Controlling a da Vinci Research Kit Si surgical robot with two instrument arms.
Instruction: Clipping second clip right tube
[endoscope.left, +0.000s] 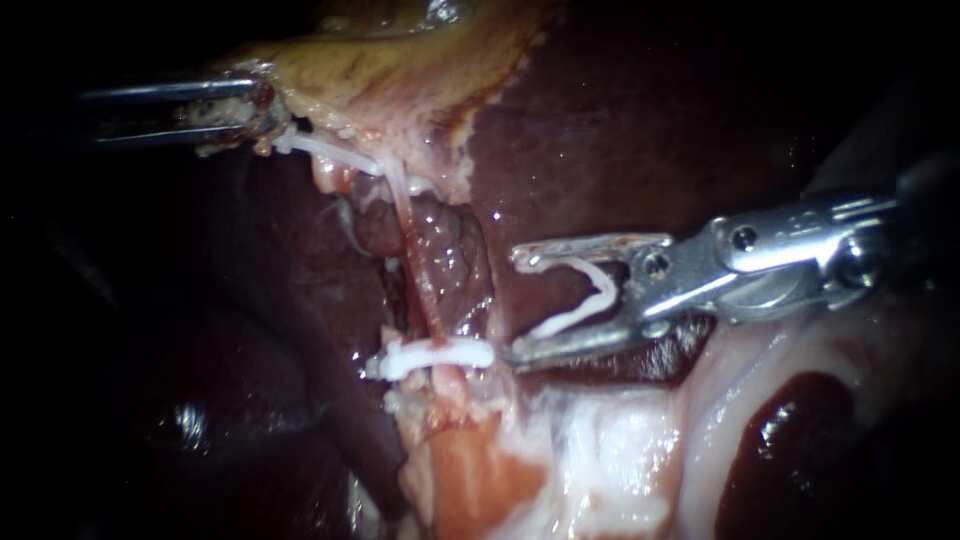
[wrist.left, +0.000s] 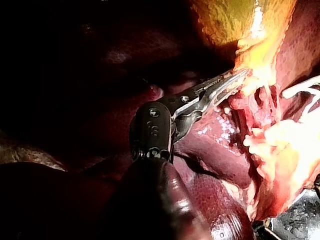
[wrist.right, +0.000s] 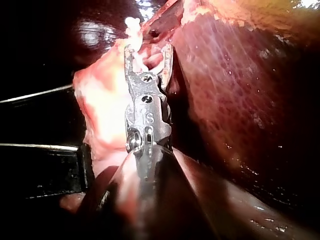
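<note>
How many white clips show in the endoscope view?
2 for certain: a closed clip across the tube, and an open clip held in the right instrument's jaws. A white strip beside the left instrument may be a third; I cannot tell.

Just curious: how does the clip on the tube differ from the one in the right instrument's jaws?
The clip on the tube is pressed flat; the loaded clip in the right instrument gapes open. The clip on the tube grips the tube; the loaded clip sits beside it, around nothing. Both are white.
</note>
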